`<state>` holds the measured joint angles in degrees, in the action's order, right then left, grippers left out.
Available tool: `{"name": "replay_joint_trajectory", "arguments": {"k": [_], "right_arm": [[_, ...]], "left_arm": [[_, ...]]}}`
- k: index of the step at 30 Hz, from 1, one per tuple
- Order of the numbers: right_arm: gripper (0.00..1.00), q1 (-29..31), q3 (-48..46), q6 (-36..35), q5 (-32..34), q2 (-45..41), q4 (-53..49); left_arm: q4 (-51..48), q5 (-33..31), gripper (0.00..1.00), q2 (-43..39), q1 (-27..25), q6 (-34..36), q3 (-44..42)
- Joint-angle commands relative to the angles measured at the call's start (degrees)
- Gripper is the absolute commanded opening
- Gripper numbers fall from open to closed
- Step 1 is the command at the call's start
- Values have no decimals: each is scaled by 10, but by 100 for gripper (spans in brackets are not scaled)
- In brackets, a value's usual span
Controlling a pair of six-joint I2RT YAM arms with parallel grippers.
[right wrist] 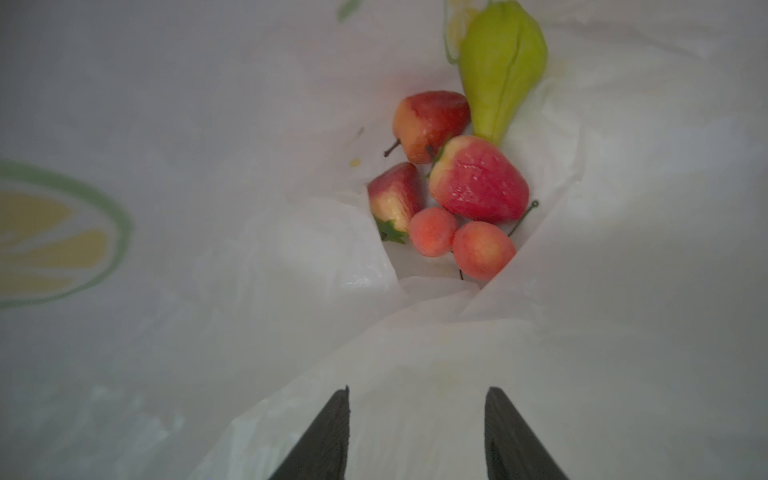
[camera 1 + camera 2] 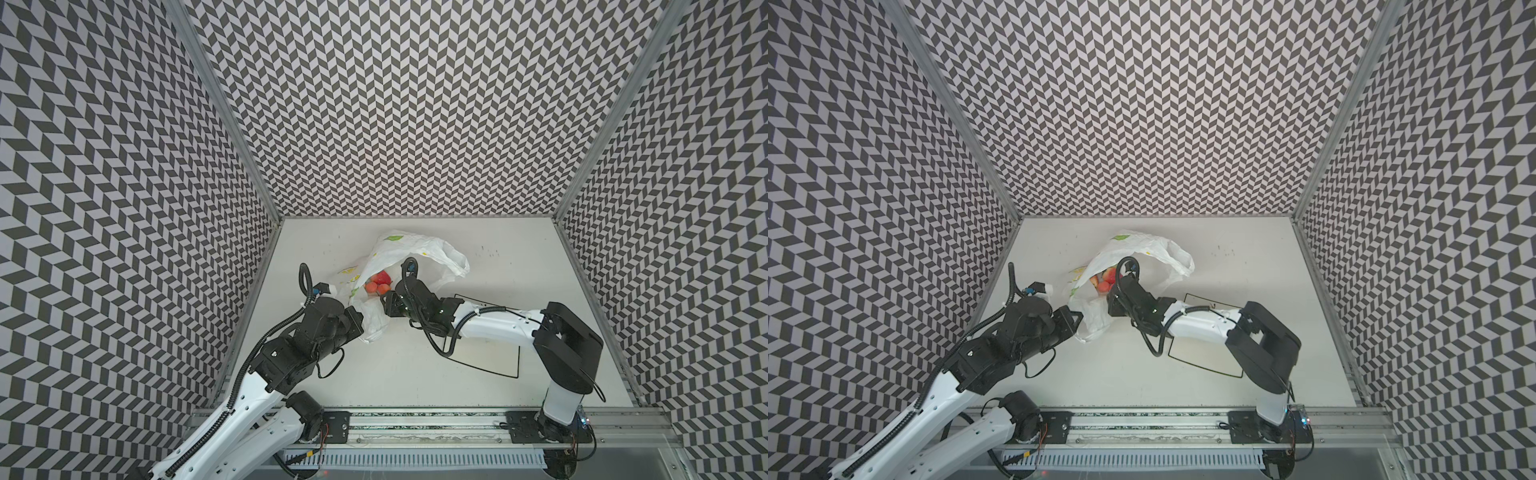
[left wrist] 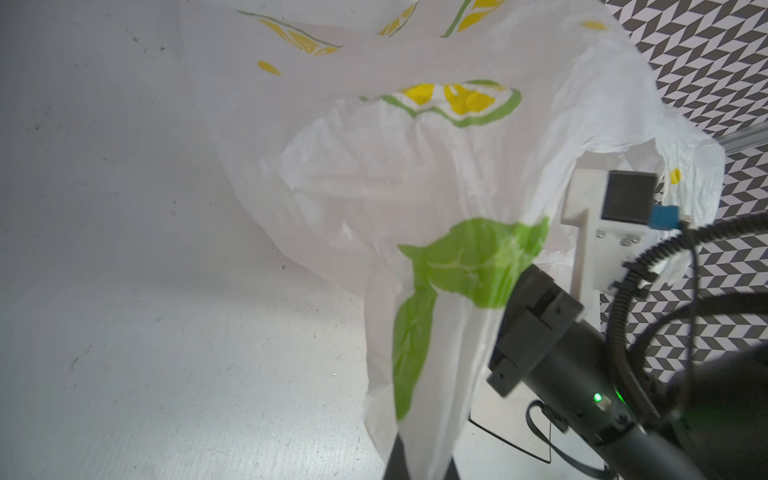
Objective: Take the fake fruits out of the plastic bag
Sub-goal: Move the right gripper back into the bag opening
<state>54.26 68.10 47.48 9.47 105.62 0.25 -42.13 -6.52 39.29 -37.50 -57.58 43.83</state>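
Observation:
The plastic bag [image 2: 419, 249] [image 2: 1142, 245] lies at the back middle of the table, its mouth facing the arms. My left gripper [image 2: 357, 328] [image 3: 419, 469] is shut on a strip of the bag's white film and holds that edge up. My right gripper [image 2: 384, 298] [image 1: 417, 390] is open at the bag's mouth, over the crinkled film, with nothing between its fingers. Ahead of it, deeper in the bag, lie the fake fruits [image 2: 379, 282] [image 2: 1105, 279]: red strawberries [image 1: 478, 178], two orange-red round ones [image 1: 482, 249] and a lumpy green fruit [image 1: 503, 62].
A square white plate with a black rim [image 2: 482, 368] [image 2: 1204, 366] lies under my right forearm. Patterned walls close in the table on three sides. The arms' base rail [image 2: 415, 432] runs along the front edge.

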Motion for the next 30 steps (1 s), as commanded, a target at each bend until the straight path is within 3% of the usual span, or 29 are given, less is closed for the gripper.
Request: {"name": "replay_joint_trajectory", "arguments": {"k": [1, 18, 30], "right_arm": [[52, -26, 39, 72, -41, 40, 35], [63, -48, 182, 50, -52, 188, -32], [64, -43, 238, 45, -39, 245, -74]], "left_arm": [[-17, 0, 0, -14, -3, -7, 4], [-87, 20, 0, -27, -4, -22, 9], [-91, 18, 0, -28, -3, -23, 12]]}}
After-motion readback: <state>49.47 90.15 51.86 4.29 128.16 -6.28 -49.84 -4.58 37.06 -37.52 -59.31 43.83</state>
